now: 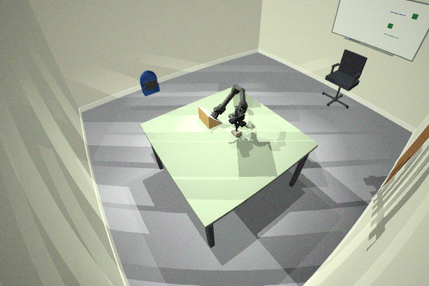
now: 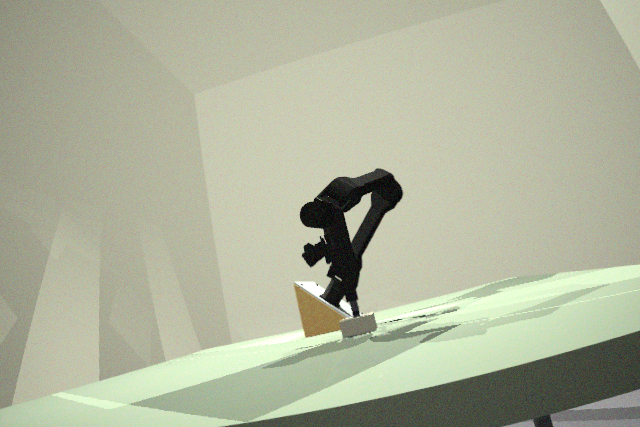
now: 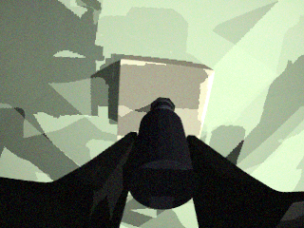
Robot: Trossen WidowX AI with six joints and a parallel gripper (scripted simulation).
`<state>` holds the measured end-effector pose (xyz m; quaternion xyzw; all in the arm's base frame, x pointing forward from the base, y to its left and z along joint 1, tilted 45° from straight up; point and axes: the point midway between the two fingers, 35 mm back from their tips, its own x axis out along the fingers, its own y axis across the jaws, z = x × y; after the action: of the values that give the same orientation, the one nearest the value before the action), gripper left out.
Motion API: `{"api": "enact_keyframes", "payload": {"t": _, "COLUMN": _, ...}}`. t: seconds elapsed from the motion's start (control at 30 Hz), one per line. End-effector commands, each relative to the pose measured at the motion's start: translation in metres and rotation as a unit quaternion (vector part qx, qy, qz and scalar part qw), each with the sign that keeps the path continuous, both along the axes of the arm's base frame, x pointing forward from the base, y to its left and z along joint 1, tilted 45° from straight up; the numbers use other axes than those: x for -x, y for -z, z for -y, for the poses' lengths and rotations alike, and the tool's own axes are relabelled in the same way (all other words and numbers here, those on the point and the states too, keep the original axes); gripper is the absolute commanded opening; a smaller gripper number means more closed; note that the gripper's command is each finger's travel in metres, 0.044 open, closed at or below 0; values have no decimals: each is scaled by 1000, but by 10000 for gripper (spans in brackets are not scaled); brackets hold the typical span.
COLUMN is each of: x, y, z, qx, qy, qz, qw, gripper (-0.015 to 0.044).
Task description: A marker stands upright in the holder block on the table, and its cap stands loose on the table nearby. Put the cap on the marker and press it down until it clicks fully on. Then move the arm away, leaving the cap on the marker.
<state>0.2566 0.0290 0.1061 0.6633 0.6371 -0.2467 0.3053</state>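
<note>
A pale green square table top (image 1: 221, 172) carries a beige holder block (image 3: 161, 91), a tan wooden wedge (image 2: 315, 316) and a black jointed arm (image 2: 351, 215). The dark navy cylindrical cap (image 3: 161, 155) sits between black fingers.

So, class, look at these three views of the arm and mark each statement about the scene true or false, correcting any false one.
1. The gripper is shut on the dark cap. True.
2. The holder block lies right below the held cap in the wrist view. True.
3. The cap stands loose on the table, away from the arm. False: it sits between the fingers.
4. A tan wedge stands beside the holder block. True.
5. The office chair is pushed up against the table. False: it stands apart, near the wall under the whiteboard.
6. The arm is stretched out flat. False: it bends over, gripper pointing down.
</note>
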Motion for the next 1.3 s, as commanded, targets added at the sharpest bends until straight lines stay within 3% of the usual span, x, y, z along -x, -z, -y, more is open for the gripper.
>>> {"api": "enact_keyframes", "payload": {"t": 0.0, "x": 1, "y": 4, "z": -5, "qx": -3, "qy": 2, "qz": -2, "qw": 1000, "gripper": 0}}
{"api": "enact_keyframes", "payload": {"t": 0.53, "x": 1, "y": 11, "z": -13, "qx": -4, "qy": 2, "qz": -1, "qw": 1000, "gripper": 0}}
{"api": "enact_keyframes", "payload": {"t": 1.07, "x": 0, "y": 11, "z": -12, "qx": -1, "qy": -1, "qz": 0, "qw": 1000, "gripper": 420}}
{"api": "enact_keyframes", "payload": {"t": 1.27, "x": 2, "y": -25, "z": 26, "qx": 1, "qy": 0, "qz": -1, "qw": 1000, "gripper": 440}}
